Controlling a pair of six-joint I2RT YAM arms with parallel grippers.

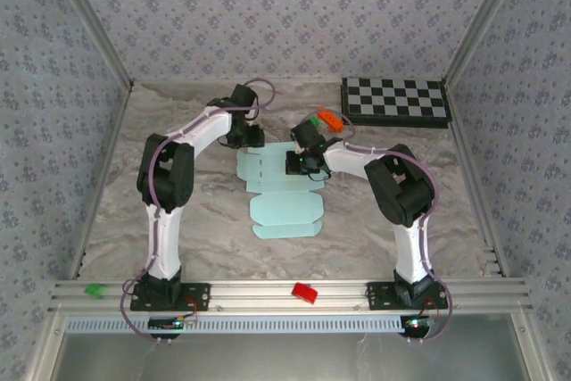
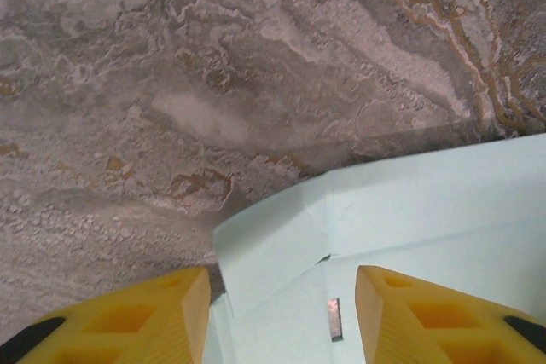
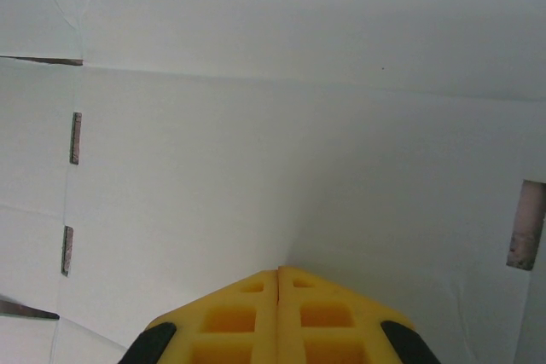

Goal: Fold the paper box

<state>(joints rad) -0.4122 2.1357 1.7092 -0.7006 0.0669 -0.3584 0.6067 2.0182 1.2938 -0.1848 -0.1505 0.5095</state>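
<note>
So the paper box (image 1: pixel 284 194) lies flat between the arms, long axis running away from their bases. My right gripper (image 3: pixel 279 274) is pinched shut and empty, tip over the sheet's far end. The left gripper (image 2: pixel 281 296) is half open and empty at the far-left flap.

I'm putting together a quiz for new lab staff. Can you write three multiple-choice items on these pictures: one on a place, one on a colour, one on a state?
1. Where is the checkerboard?
A. far right corner of the table
B. near left corner
C. middle of the table

2. What colour is the paper box?
A. red
B. pale aqua
C. black

3. Which state is the right gripper in?
A. wide open
B. shut
C. clamped on the checkerboard

Answers: 1 A, it lies at the back right in the top view. 2 B, the flat sheet is pale aqua. 3 B, its yellow fingers meet with no gap.
</note>
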